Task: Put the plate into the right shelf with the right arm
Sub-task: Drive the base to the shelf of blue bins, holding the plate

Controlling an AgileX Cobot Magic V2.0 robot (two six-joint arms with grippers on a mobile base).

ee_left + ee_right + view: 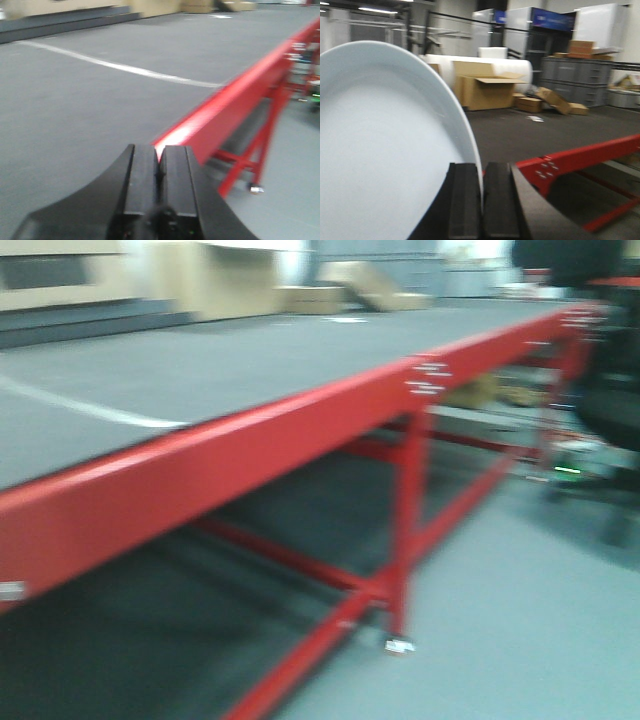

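The white plate [385, 150] fills the left of the right wrist view, held on edge. My right gripper [482, 172] is shut on its rim, one black finger on each side. In the left wrist view my left gripper [159, 155] is shut with nothing between its fingers, above the grey top of the red-framed table near its red edge. The right shelf is out of view. Neither gripper shows in the blurred front view.
The long red-framed table [300, 430] with a grey top runs diagonally across the front view, its legs [405, 540] standing on grey floor. Cardboard boxes [485, 90], a white roll [505, 70] and grey crates [575, 75] stand beyond it.
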